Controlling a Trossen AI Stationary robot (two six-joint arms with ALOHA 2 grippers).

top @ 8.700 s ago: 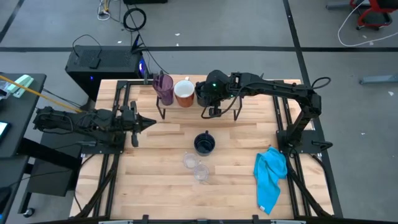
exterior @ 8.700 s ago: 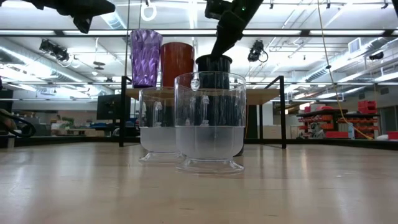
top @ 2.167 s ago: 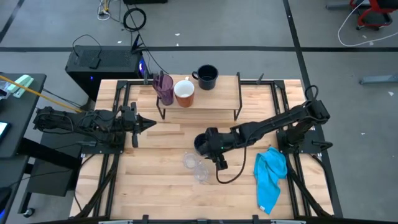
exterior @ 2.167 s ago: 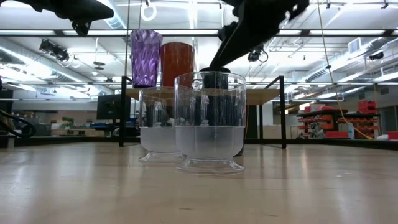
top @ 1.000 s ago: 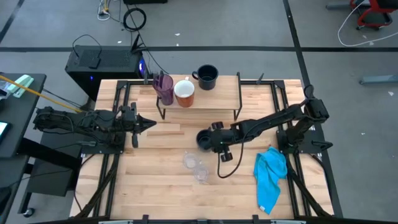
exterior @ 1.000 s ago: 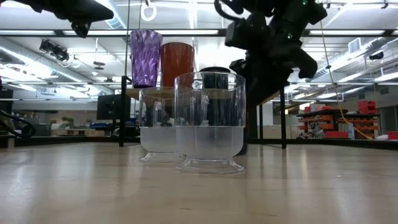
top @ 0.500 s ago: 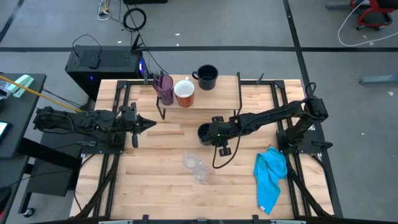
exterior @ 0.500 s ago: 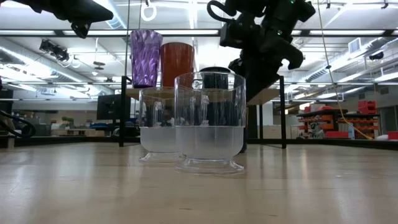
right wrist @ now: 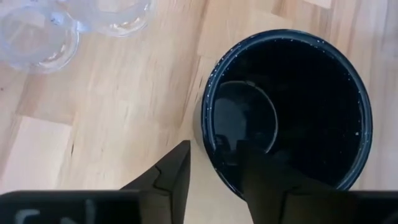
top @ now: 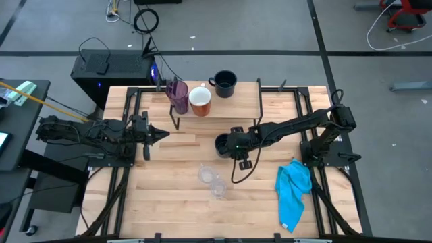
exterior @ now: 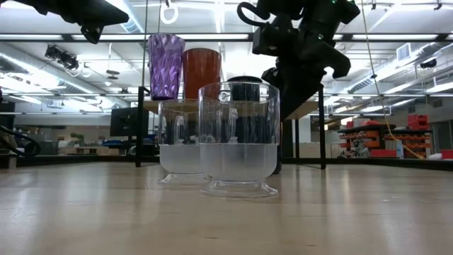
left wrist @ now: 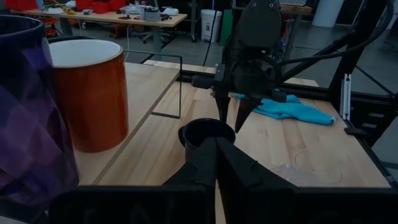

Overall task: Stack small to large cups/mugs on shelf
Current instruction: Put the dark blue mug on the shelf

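Observation:
On the shelf [top: 244, 101] stand a purple tumbler [top: 177, 95], a white mug [top: 200, 100] with an orange outside, and a black mug [top: 225, 84]. A second black mug [top: 221, 144] is in front of the shelf, and my right gripper [top: 231, 145] is part open around its wall. Two small clear cups [top: 206, 175] [top: 217, 187] stand on the table nearer the front edge. My left gripper [top: 160, 134] hovers shut at the left, level with the shelf, touching nothing. My right gripper straddles the black mug's rim wall [right wrist: 210, 146], one finger [right wrist: 264, 174] inside the mug and the other finger [right wrist: 174, 171] outside. The fingers slant down from above. The mug stays upright; whether its base is off the table, I cannot tell.
A blue cloth [top: 293, 189] lies crumpled at the right front of the table. In the low view the clear cups [exterior: 239, 138] stand in front of the black mug on the table. Bare plank shows on the shelf's right part.
My right gripper has moved the black mug a short way toward the table's far edge and the shelf. It has kept still over the last half second. The mug has stayed upright.

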